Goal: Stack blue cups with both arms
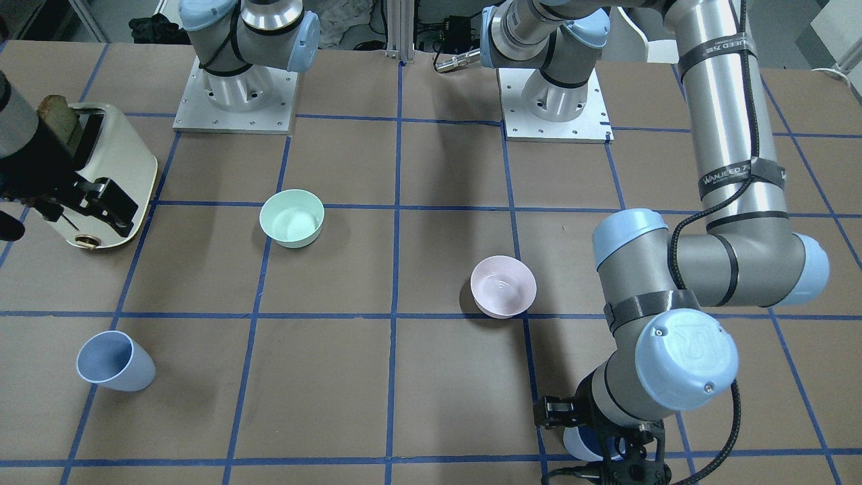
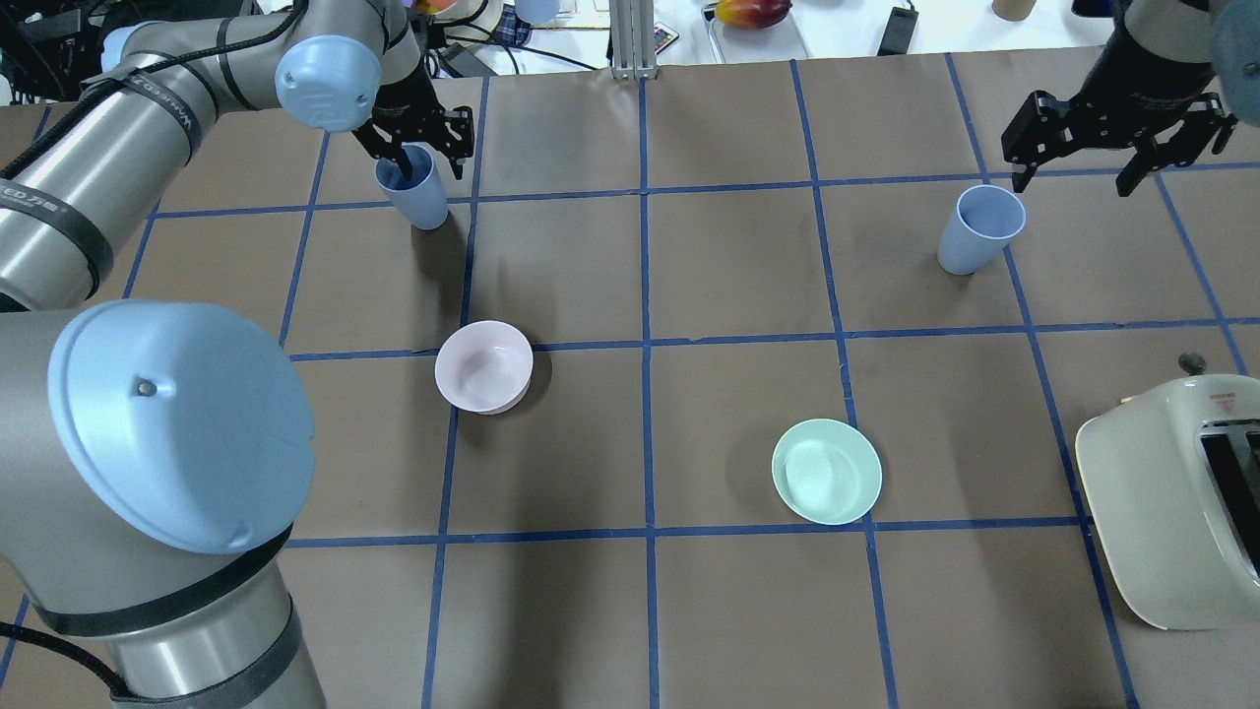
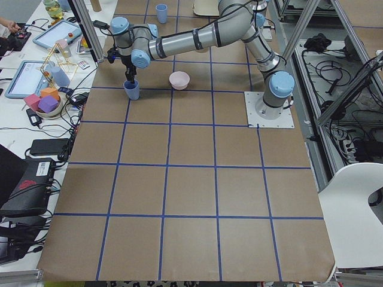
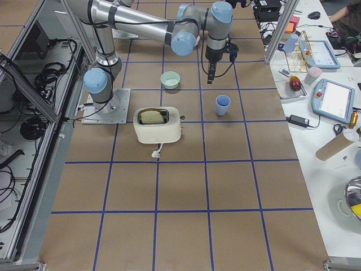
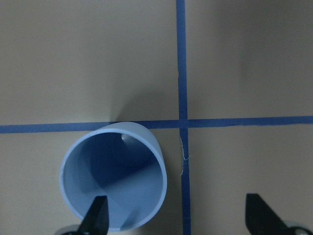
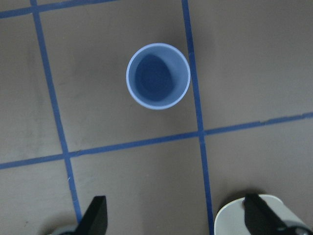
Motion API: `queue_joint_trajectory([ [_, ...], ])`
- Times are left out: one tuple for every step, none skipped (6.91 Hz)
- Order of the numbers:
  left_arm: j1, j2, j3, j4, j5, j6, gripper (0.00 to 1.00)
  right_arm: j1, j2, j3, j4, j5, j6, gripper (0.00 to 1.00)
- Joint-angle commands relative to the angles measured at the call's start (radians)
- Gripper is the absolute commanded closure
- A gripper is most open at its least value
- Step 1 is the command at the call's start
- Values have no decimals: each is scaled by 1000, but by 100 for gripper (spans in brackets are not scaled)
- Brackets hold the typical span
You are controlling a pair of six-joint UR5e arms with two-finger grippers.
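Step in hand looks like grasp one of two, with nothing lifted yet. The two matte pale-blue tapered handleless cups stand upright on the bench [image 2: 689, 611], well apart. The left cup [image 2: 421, 202] is at the far left and the right cup [image 2: 979, 231] at the far right.

The black two-finger left gripper [image 5: 176, 215] is spread wide and low over the left cup. One finger is inside the rim and the other is outside with a clear gap, so it has no grip. The right gripper [image 6: 173, 215] is also spread and empty. It hovers beyond the right cup, which is not between its fingers.

Next move, as judged: pinch the left cup's wall, lift it straight up, carry it across and lower it centred into the right cup. The right gripper likely needs to steady that cup. A one-wall pinch risks tilting the cup.

A shallow pale pink bowl [image 2: 484, 366] and a mint-green bowl [image 2: 827, 471] sit mid-bench, near the carry path. A cream toaster [image 2: 1152, 512] is at the right.

The surface is brown paper with a blue tape grid [image 2: 647, 394]. The room has an aluminium frame, cables, a side desk with tablets [image 3: 57, 36] and a white chair [image 3: 353, 203].
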Motion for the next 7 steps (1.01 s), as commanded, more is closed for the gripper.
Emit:
queue_joint_trajectory([
  [0, -12, 3, 1, 4, 1, 100, -35, 148, -7, -204, 12, -64, 0],
  [-5, -12, 5, 2, 32, 12, 100, -35, 184, -7, -246, 33, -99, 0],
  [-49, 0, 14, -7, 32, 10, 100, -37, 199, -7, -253, 36, -105, 0],
  [-137, 27, 29, -13, 23, -6, 100, -37, 225, -5, -253, 35, -116, 0],
  [-246, 32, 40, -28, 20, -122, 100, -37, 250, -1, -253, 35, -125, 0],
  [-320, 22, 43, -22, 3, -308, 100, -38, 261, -1, -253, 33, -125, 0],
  [-365, 6, 40, -4, -40, -401, 100, -38, 265, 10, -253, 35, -122, 0],
])
